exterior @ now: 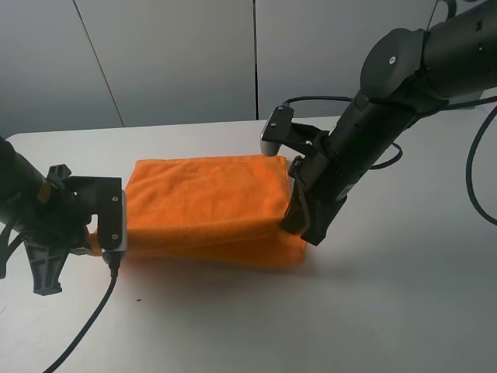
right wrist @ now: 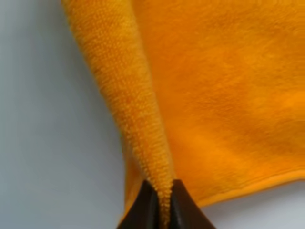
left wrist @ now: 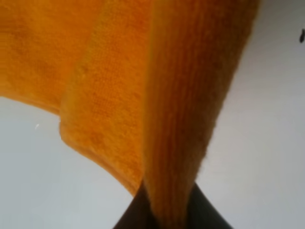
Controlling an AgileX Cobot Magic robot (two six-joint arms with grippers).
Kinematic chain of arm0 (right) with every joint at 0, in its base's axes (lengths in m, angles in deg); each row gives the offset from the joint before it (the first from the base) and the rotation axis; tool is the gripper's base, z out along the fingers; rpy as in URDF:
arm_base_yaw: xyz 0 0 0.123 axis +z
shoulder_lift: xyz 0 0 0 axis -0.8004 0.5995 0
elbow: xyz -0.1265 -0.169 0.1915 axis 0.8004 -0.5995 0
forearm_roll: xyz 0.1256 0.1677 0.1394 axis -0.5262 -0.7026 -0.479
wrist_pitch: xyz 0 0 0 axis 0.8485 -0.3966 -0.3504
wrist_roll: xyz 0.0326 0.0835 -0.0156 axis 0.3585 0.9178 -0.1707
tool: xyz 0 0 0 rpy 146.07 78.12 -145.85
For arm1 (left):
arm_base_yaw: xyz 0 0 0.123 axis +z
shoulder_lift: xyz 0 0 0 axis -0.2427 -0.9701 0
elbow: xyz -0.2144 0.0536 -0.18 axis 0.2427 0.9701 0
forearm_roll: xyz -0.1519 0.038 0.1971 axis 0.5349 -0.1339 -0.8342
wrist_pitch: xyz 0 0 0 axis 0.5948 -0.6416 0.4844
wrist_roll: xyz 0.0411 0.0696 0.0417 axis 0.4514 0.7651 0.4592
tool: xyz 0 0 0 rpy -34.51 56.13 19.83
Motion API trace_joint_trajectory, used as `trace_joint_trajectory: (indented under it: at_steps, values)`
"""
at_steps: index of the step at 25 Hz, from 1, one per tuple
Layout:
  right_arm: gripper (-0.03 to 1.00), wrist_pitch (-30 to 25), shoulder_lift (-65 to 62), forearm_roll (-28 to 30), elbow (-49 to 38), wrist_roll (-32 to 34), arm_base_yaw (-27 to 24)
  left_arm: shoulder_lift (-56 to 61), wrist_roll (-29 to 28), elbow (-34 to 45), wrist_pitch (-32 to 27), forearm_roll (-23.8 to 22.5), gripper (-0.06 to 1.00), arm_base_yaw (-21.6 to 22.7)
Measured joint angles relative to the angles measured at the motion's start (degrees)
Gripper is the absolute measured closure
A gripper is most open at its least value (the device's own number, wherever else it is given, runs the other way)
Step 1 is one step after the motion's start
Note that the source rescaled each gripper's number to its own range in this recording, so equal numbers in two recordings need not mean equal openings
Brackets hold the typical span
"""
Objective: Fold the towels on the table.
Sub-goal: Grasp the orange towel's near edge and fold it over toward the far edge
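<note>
Your bright orange square microfibre cloth (exterior: 203,198) lies doubled over on the large plain white matte tabletop (exterior: 388,311), with its lower layer flat and its upper layer raised a little at both ends. Your left pincer (left wrist: 167,212) is clamped on a pinched ridge at the cloth's left end. Your right pincer (right wrist: 164,202) is clamped the same way on the cloth's right end. Gripping both ends at once looks meant to hold the upper layer taut between them, so it travels as one sheet and lands square on the layer beneath. I judge the fold half made, the held edge not yet laid down and let go. Uneven pull could skew the edges.
</note>
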Motion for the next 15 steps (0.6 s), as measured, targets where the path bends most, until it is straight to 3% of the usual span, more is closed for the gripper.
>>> trace_joint_trajectory:
  at_steps: [6, 11, 15]
  values:
    - [0.96, 3.2, 0.0, 0.9, 0.8, -1.1, 0.0, 0.0, -3.0, -1.0, 1.4, -4.3, 0.94, 0.3]
    - [0.96, 6.3, 0.0, 5.9, 3.8, -1.3, 0.0, 0.0, -8.0, -1.2, 2.9, -7.3, 0.94, 0.3]
    - [0.96, 9.1, 0.0, 10.2, 5.6, -1.3, 0.0, 0.0, -16.2, -1.4, 5.1, -12.8, 0.94, 0.3]
